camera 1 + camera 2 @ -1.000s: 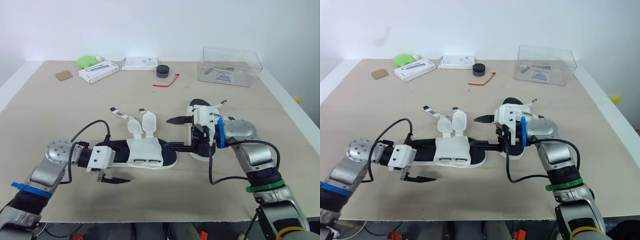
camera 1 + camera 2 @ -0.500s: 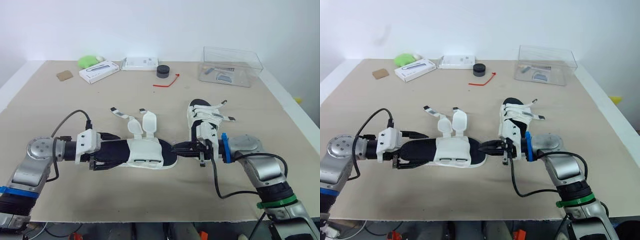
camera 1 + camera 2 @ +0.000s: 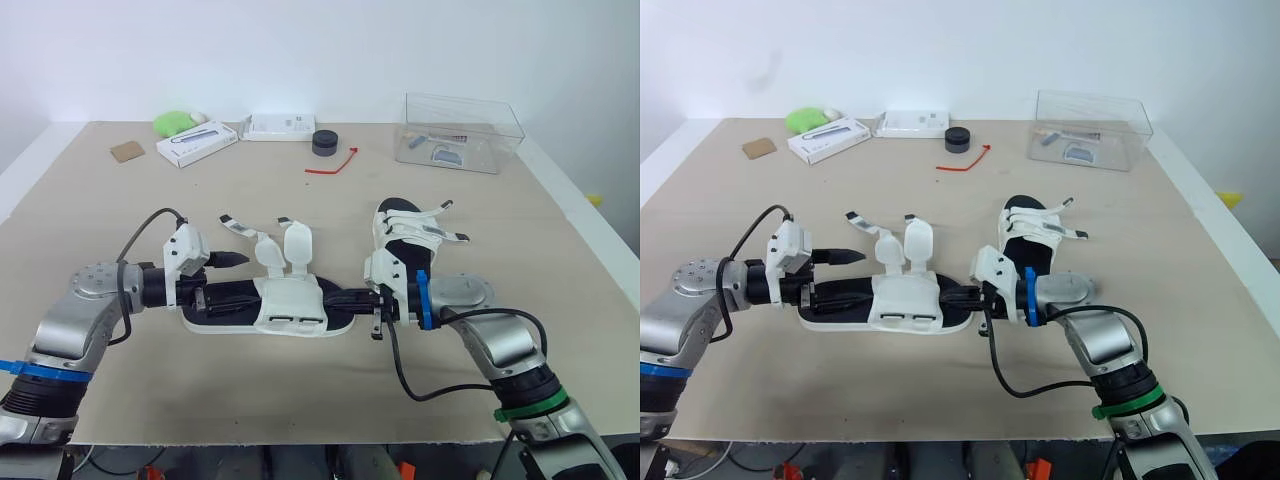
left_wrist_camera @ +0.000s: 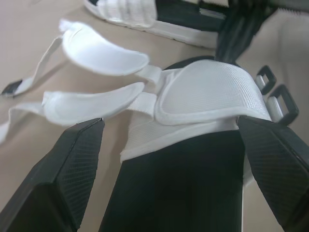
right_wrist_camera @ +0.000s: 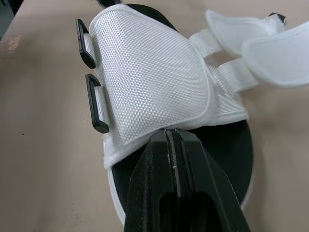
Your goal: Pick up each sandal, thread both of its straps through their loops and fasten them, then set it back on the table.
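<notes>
Two risks stand out. With its fingers spread wide on either side of the heel, the left gripper (image 4: 170, 124) could close off-centre and twist the sandal (image 3: 290, 305), or catch one of the straps (image 3: 285, 245). The right gripper (image 5: 170, 140) has its fingers pressed together, tips on the toe of the footbed (image 5: 227, 150), pinching nothing I can make out. A push from there would likely slide the sandal toward 9 o'clock rather than lift it.

The sandal lies flat toward the table's (image 3: 300, 190) 6 o'clock edge, toe toward 3 o'clock. It has a black footbed, a white sole and a white mesh upper (image 5: 154, 82). Both padded straps are unthreaded and flop toward 12 o'clock. The black loops (image 5: 94, 104) sit on the upper's 6 o'clock side. The second sandal (image 3: 405, 235) rests at 2 o'clock of the toe.
</notes>
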Tool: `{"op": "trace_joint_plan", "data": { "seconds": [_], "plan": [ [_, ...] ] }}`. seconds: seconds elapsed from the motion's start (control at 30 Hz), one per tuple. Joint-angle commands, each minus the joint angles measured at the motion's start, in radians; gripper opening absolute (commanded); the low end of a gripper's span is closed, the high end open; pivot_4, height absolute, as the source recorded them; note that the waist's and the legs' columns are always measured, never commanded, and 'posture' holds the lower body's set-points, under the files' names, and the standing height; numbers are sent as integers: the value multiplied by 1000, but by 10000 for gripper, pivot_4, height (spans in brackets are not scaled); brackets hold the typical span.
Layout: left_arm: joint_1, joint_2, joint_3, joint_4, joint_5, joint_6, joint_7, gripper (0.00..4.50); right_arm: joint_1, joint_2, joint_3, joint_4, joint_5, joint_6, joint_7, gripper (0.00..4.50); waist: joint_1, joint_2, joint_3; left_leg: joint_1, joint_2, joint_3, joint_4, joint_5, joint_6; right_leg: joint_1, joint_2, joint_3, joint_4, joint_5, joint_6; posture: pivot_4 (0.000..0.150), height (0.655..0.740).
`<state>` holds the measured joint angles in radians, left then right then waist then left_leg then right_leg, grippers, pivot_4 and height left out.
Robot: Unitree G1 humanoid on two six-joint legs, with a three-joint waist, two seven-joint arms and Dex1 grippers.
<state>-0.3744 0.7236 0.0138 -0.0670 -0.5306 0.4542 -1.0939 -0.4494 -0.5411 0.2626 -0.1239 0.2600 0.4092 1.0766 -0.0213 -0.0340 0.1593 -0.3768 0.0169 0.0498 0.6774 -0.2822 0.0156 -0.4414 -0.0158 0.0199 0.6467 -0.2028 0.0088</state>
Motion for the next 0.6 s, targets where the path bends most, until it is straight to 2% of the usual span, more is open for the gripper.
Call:
{"op": "trace_joint_plan", "data": {
  "seconds": [0.03,0.17,0.27,0.43,0.6],
  "plan": [
    [-57,-31,85,7,-93,149,100,45000,-15,4,22,-1,-29,-44,1,476,0,0,0,0,0,0,0,0,0,0,0,0,0,0,0,1500,7400],
    [-97,-41,136,42,-179,327,158,45000,-24,23,11,-25,-8,-6,-16,476,-4,0,0,0,0,0,1,0,0,0,1,0,0,0,0,1500,7400],
    [-136,-38,159,90,-255,513,196,45000,-22,13,23,-10,-26,-30,2,476,-3,0,0,0,0,-1,1,0,0,0,1,0,1,0,0,1500,7400],
    [-191,-55,183,155,-324,714,252,45000,-14,4,25,-3,-42,-54,9,476,-2,-1,0,0,-1,-1,1,0,0,0,0,0,1,0,0,1500,7400],
    [-348,-169,354,409,-373,861,457,45000,-17,1,21,7,-49,-76,14,476,0,-2,1,0,-2,-2,1,1,-1,1,-1,-1,2,0,0,1500,7400]
  ]
}}
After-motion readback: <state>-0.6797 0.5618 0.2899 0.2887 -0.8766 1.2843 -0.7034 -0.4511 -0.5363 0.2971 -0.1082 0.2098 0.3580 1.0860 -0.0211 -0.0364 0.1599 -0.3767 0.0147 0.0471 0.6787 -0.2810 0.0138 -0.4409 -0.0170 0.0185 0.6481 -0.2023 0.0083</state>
